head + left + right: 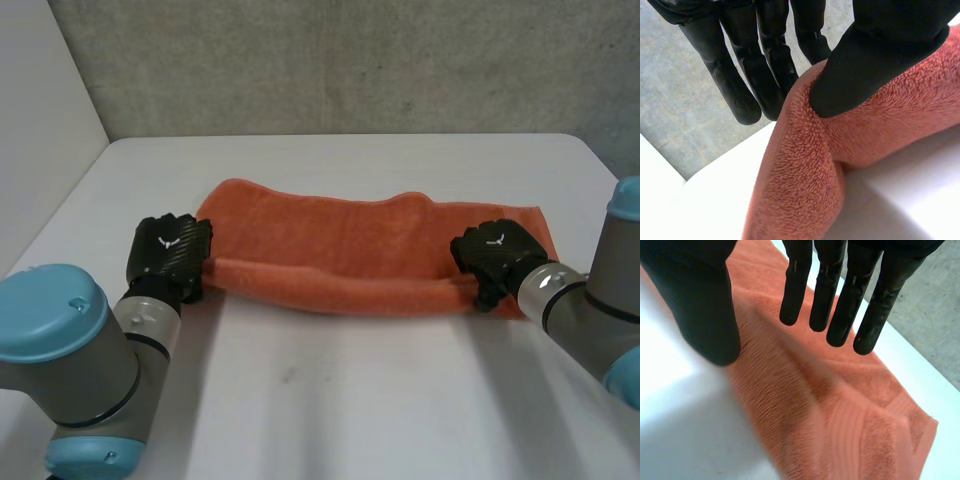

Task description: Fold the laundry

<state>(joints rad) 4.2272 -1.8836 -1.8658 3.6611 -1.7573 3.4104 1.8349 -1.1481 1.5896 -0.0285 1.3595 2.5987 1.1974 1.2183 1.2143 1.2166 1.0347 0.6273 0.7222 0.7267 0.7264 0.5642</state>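
An orange towel (360, 240) lies across the middle of the white table (350, 400), its near long edge rolled into a thick fold. My left hand (170, 250) is at the towel's left end. In the left wrist view the thumb (865, 65) presses the raised towel edge (805, 190) against the fingers (765, 75) behind it, a pinch. My right hand (495, 255) sits over the towel's right end. In the right wrist view its fingers (840, 300) are straight and spread from the thumb, just above the flat towel (840, 415), holding nothing.
A grey wall (350, 60) runs behind the table's far edge. Bare table surface stretches in front of the towel, between my two arms. The towel's far right corner (927, 425) lies near the table's right side.
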